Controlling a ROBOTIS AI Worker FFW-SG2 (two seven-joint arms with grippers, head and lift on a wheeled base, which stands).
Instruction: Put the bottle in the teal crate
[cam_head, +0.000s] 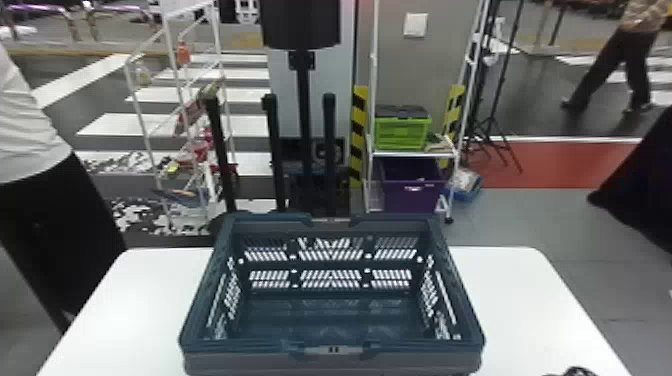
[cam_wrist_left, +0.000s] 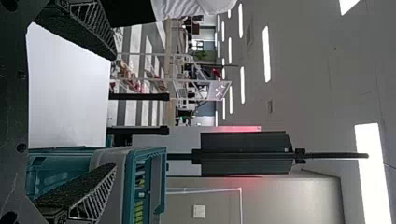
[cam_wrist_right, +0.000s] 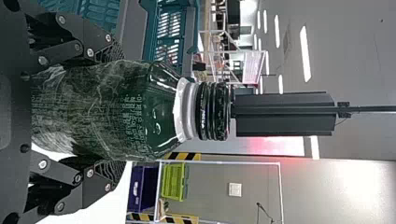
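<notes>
Observing the right gripper (cam_wrist_right: 119, 112) clamped around the green bottle (cam_wrist_right: 102, 109), upright, black cap (cam_wrist_right: 212, 112) up, outside and right of the teal crate (cam_head: 255, 347). We note the crate open-topped on the white table (cam_head: 525, 300); left of it, the left gripper (cam_wrist_left: 115, 111), fingers spread. Far side, slightly right, we log a lime crate (cam_head: 402, 134) above a purple bin (cam_head: 412, 197).

The green bottle (cam_wrist_right: 107, 109) is held upright near the teal crate (cam_wrist_right: 189, 32)
</notes>
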